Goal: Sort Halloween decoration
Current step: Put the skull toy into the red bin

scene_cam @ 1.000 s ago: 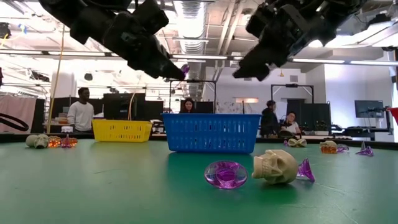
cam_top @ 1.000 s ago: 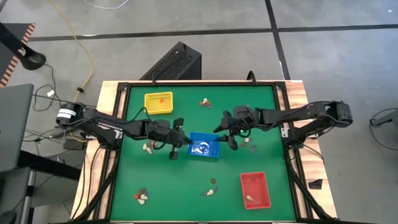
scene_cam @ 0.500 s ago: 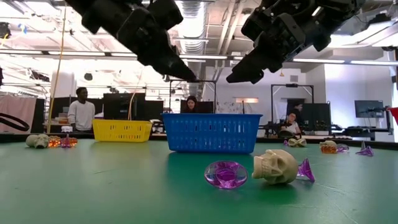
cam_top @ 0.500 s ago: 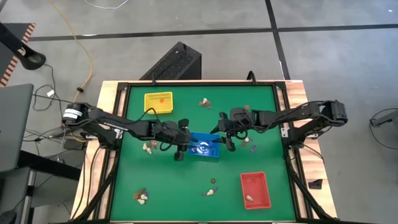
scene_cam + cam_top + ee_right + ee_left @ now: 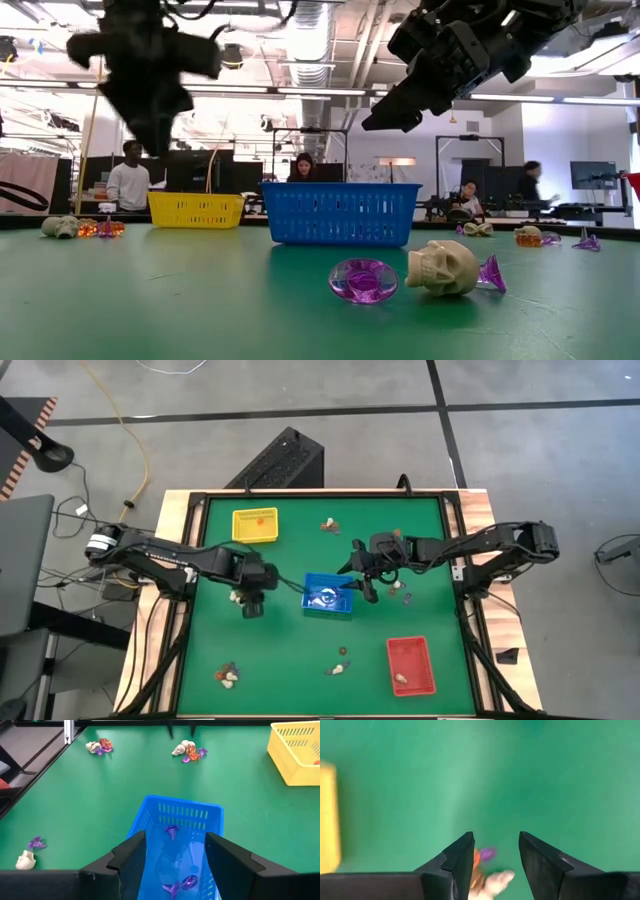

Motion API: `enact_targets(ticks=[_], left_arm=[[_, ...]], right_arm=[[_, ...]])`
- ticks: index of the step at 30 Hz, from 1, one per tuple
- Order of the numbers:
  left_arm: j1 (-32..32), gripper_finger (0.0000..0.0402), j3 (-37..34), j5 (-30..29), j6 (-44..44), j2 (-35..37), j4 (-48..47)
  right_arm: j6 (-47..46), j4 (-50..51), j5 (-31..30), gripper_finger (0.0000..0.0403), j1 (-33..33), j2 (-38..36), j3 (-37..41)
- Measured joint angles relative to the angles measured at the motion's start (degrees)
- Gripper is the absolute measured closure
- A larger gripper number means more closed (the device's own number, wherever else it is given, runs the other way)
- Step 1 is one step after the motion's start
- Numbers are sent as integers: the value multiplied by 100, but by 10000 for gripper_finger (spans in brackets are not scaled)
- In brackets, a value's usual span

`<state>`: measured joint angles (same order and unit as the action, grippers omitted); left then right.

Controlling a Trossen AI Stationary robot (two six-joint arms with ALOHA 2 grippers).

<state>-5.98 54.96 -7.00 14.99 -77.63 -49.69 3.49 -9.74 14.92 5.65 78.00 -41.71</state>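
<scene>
Your left gripper (image 5: 250,604) hangs left of centre with its fingers apart and nothing between them, over a small trinket cluster (image 5: 238,597). Your right gripper (image 5: 358,568) is half open and empty above the blue tray (image 5: 328,606), which holds three purple trinkets (image 5: 172,830). You have three trays: yellow (image 5: 255,526) upper left, blue centre, red (image 5: 411,665) lower right. Open green table (image 5: 290,670) lies along the bottom edge.
</scene>
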Motion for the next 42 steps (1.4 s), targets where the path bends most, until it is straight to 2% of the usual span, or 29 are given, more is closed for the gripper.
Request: enact_targets(ticks=[3,12,20,30,37,42], left_arm=[[-23,255,2,-93,388,-30,-401],[-83,255,-190,-134,1106,-25,-711],[-132,255,-1110,841,1657,-35,-17],[-391,255,-1411,370,1802,-35,258],[-391,255,-1887,418,2033,-35,1055],[-393,255,-2012,417,2125,-10,1184]], right_arm=[[2,0,0,168,6,0,0],[4,3,0,168,6,0,0],[34,22,0,168,10,0,0],[109,-3,0,168,10,0,0],[115,-17,0,168,10,0,0],[111,-18,0,168,10,0,0]])
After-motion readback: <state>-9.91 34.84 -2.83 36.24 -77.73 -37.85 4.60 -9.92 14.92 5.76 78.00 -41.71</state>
